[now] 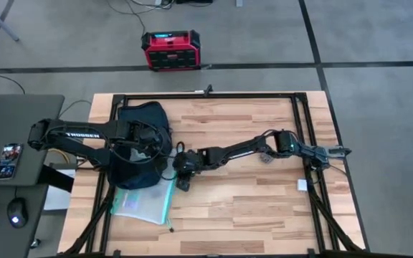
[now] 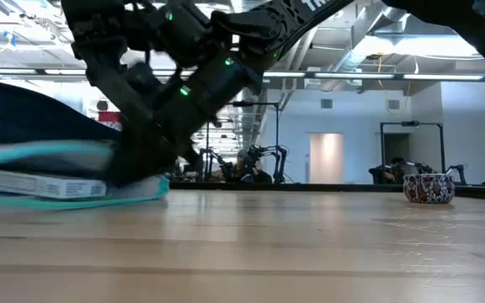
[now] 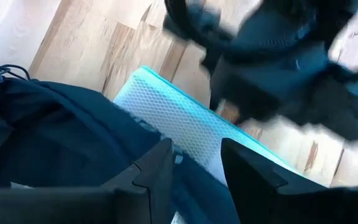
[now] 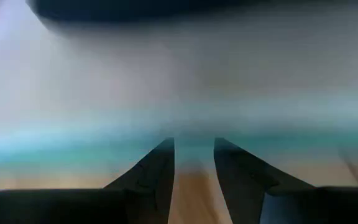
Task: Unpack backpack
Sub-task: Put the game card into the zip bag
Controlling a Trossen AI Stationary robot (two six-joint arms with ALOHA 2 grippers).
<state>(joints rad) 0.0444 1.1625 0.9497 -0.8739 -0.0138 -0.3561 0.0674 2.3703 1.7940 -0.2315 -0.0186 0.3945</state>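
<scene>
Left gripper [image 3: 194, 165] narrowly parted over backpack [image 1: 138, 147], right gripper [image 4: 193, 165] narrow (arm lettered TROSSEN), mesh pouch [image 1: 145, 202]

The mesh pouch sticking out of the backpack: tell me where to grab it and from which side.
Grip the mesh pouch on its free teal edge, the end farthest from the backpack. It lies flat on the table with its other end under the fabric, so come in low from the open table side and pull away from the bag. The right hand is already beside that edge; the left hand is over the backpack.

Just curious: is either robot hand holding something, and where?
No, neither is. The right hand sits at the mesh pouch's edge; the left hand hovers over the backpack.
</scene>
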